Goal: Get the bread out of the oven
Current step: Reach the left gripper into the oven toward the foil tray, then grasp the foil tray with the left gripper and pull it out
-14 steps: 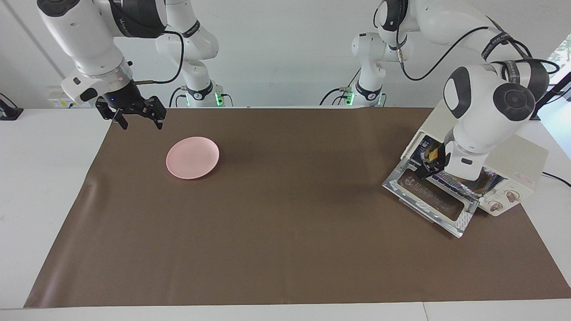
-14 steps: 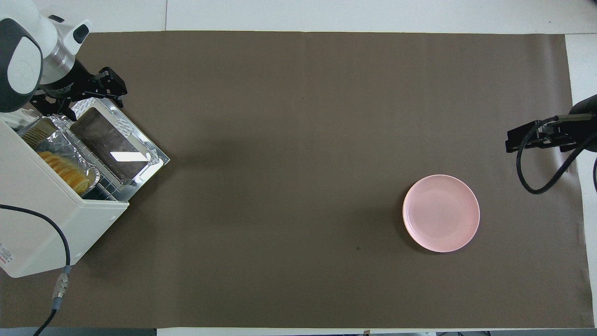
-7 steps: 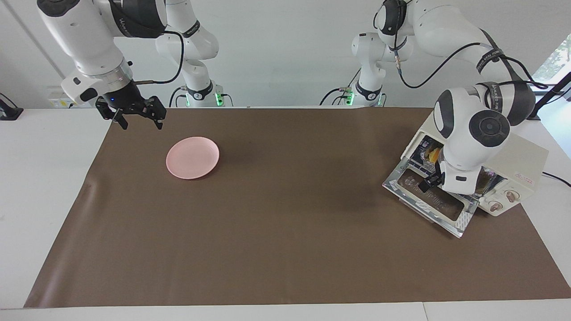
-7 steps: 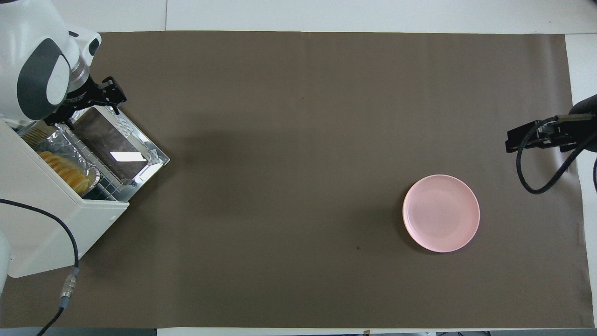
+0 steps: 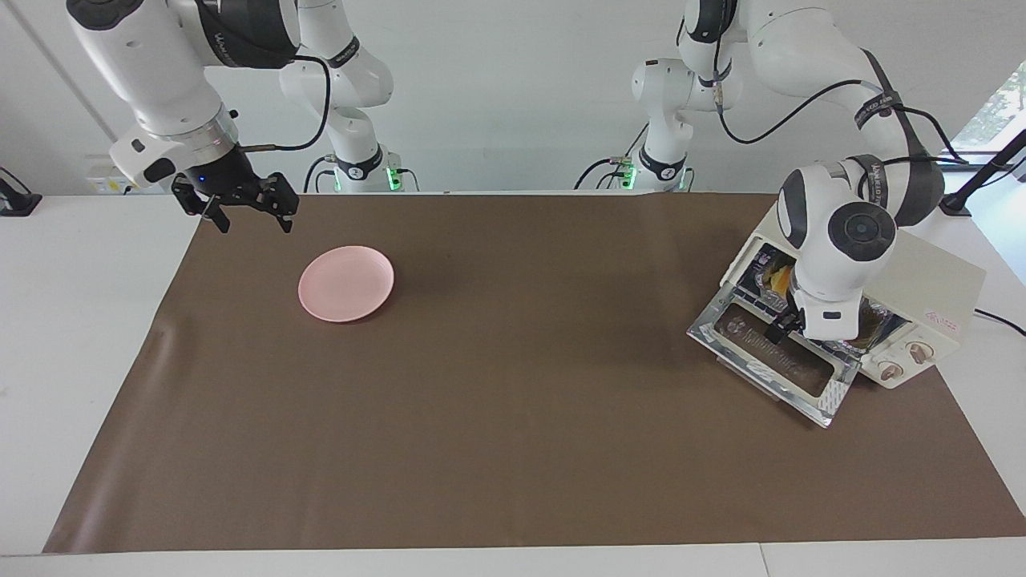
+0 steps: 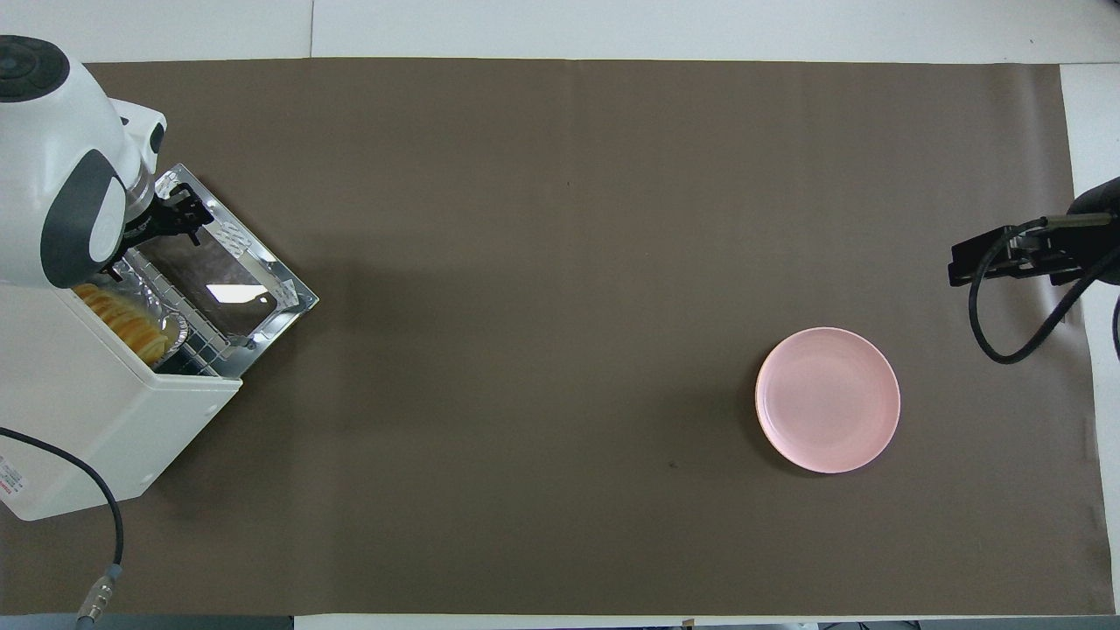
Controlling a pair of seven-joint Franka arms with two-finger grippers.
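While the left gripper hangs low over the oven's lowered door, at the right of the facing view, its own wrist hides most of it; only a dark fingertip shows, and nothing sits between the fingers, which stand wide apart. In the overhead view this gripper lies at the upper left, over the door's inner end by the oven mouth. The bulky white wrist stands between the camera and much of the oven cavity in both views.

Inside the oven, on the wire rack, a crinkled foil tray holds the bread, whose yellow-orange ridges show along the mouth in the overhead view. In the facing view only a bit of bread peeks out beside the wrist. The gripper does not touch it.

The right gripper waits with wide jaws, empty, at the upper left of the facing view, over the brown mat's edge. The pink plate lies bare just below it in that frame, well apart from the oven. In the overhead view the plate is at lower right, the right gripper above it at the frame's right edge.
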